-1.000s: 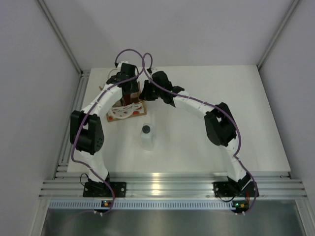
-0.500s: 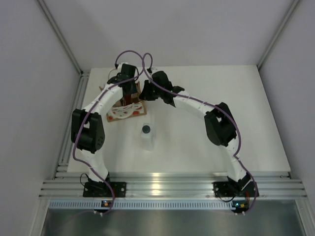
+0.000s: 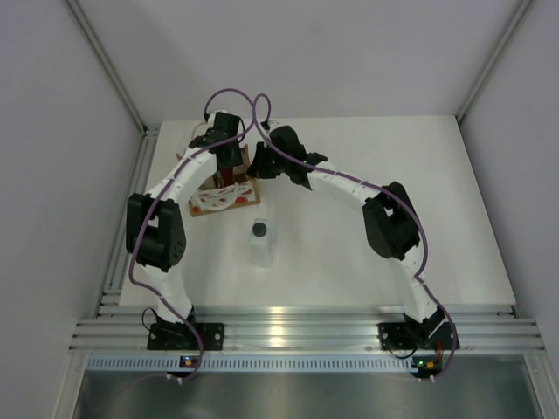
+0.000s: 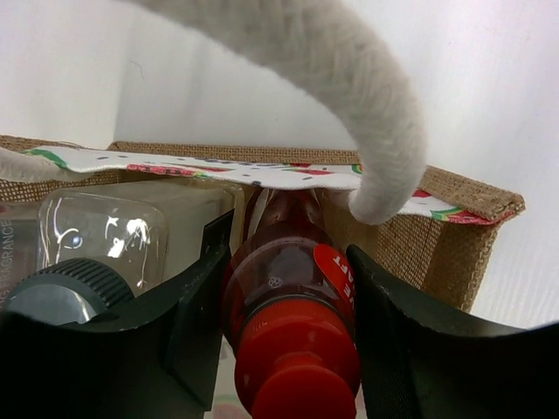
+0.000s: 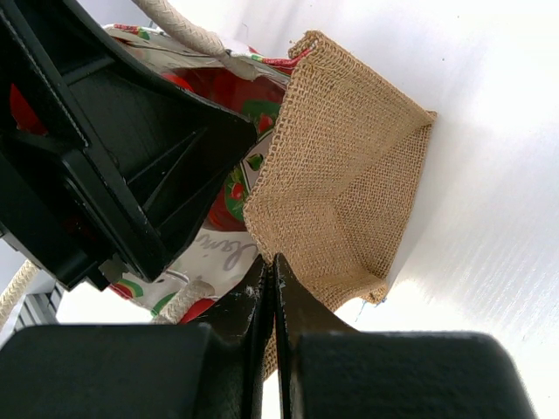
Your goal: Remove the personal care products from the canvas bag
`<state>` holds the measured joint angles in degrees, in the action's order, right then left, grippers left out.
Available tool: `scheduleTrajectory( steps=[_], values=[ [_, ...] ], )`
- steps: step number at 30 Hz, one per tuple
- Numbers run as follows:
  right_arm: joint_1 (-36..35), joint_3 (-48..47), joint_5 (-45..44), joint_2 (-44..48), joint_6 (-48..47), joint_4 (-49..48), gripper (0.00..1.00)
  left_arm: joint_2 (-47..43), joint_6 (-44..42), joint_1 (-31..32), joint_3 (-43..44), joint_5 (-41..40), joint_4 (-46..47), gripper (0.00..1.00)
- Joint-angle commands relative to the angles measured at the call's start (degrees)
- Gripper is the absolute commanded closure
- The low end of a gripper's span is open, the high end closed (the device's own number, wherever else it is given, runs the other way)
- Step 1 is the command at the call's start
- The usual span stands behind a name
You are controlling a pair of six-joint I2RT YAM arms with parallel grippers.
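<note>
From above, both arms reached to the far left part of the white table [image 3: 393,192]; there stood the small tan canvas bag with red-and-white patterned sides [image 3: 225,199]; the left gripper [image 3: 229,160] was over the bag's mouth and the right gripper [image 3: 260,168] was just beside the bag on its right; how far the jaws were open I could not tell from this height. A white bottle with a dark round cap [image 3: 262,244] stood upright on the table, apart from the bag and nearer to the arm bases.

In the left wrist view, the left gripper [image 4: 293,349] was inside the canvas bag [image 4: 454,253]; its two black fingers [image 4: 196,332] sat tight on both sides of a red bottle with a red cap [image 4: 293,288], so the jaws were closed on the red bottle and only as wide as its body. To the left of it, touching the finger, was a clear bottle with a dark grey cap [image 4: 105,231], also in the bag. A thick white rope handle [image 4: 349,78] arched over the red bottle.

In the right wrist view, the right gripper [image 5: 272,271] had its fingers pressed almost together, with only a thin slit between them; they met at the lower burlap edge of the canvas bag [image 5: 341,192], and a bit of the weave showed in the slit, so it seemed to pinch the bag's wall. The black body of the left gripper [image 5: 113,148] filled the left side, above the bag.
</note>
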<state>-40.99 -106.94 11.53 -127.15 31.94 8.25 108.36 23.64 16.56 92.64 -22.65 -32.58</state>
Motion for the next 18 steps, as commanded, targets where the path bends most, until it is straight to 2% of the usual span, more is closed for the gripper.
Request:
scheduleTrajectory(
  steps=[1, 18],
  values=[
    [1.4, -0.6, -0.5, -1.9, -1.7, 2.6, 1.00, -2.3, -0.9, -0.1, 3.6, 1.4, 0.7, 1.00],
    [1.6, -1.0, -0.9, -1.5, -1.6, 2.6, 1.00, -9.1, -1.9, 0.5, 5.3, 2.4, 0.7, 1.00]
  ],
)
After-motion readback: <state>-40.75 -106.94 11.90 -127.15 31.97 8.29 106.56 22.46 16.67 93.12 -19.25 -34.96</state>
